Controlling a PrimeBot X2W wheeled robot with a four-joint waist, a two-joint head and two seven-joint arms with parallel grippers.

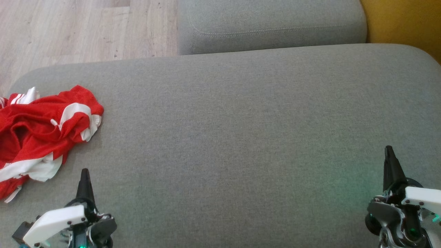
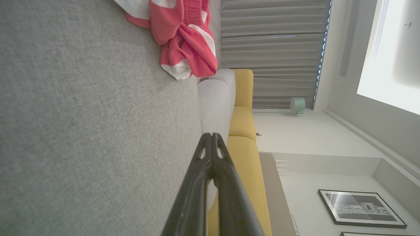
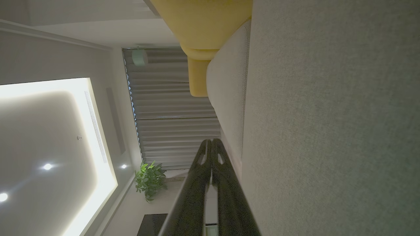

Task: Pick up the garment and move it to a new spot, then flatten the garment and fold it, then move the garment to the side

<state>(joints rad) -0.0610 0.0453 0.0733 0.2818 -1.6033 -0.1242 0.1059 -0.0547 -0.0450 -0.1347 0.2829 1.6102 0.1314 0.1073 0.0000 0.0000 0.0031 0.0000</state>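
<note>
A red and white garment [image 1: 41,131] lies crumpled at nine o'clock in the head view, on the left end of a broad grey seat cushion [image 1: 241,137], with part of it running past the view's left edge. It is not flattened or folded, so the task appears to be at its very first step: picking the garment up.

At seven o'clock the left gripper [image 1: 84,172] hovers just beside the cloth, its two dark fingers pressed together and holding nothing. The garment sits at about eleven o'clock from its tip. The likely next move is for this gripper to part its fingers, reach toward eleven o'clock and pinch a fold of the heap.

The middle of the cushion is bare, so it offers room to lay the garment out. A second grey cushion [image 1: 272,24] lies at twelve o'clock, with wooden floor [image 1: 69,31] at eleven o'clock.

At four o'clock the right gripper [image 1: 388,150] is also closed and empty, well apart from the garment. Yellow upholstery [image 1: 403,20] shows at one o'clock. Nothing stands between the left gripper and the cloth.
</note>
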